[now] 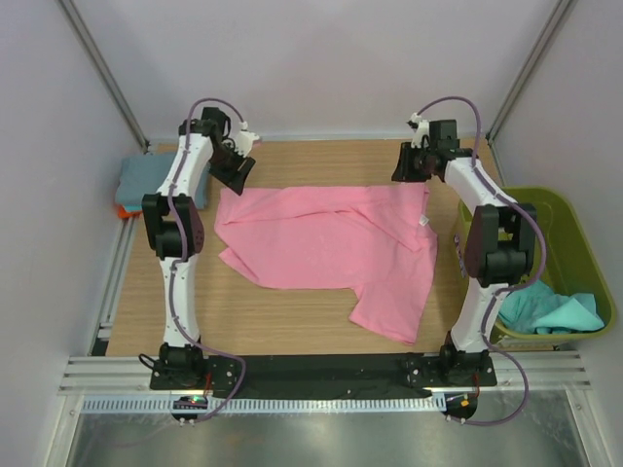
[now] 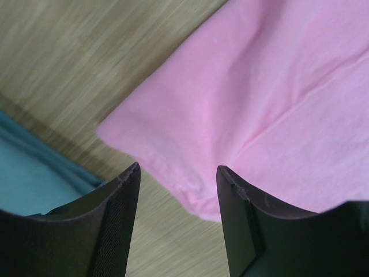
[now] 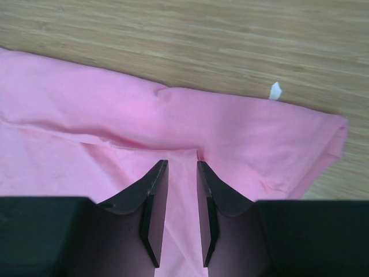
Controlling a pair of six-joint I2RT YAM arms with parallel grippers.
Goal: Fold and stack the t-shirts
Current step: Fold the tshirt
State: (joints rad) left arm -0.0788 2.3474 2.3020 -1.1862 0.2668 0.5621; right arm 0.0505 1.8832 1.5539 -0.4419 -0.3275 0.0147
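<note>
Our left hand (image 2: 177, 170) gapes wide over a corner of the pink t-shirt (image 1: 321, 243) by the far edge of the surface (image 1: 292, 326); right hand (image 3: 181, 164) sits narrow, grip unclear; we judge both are readying a fold.

overhead view looks down; close wrist views share the pink t-shirt (image 1: 321, 243)

Plain pale walls (image 1: 321, 58) are closing in the scene on the left, far and right sides, with grey metal posts (image 1: 102, 68) slanting up at the two far corners. A light wood-grain table (image 1: 292, 331) is filling the middle under soft, even light. An aluminium rail (image 1: 321, 372) is running along its near edge, and a dull grey metal sheet (image 1: 321, 438) is lying nearer still. An olive-green basket (image 1: 584, 243) is sitting at the right.
</note>
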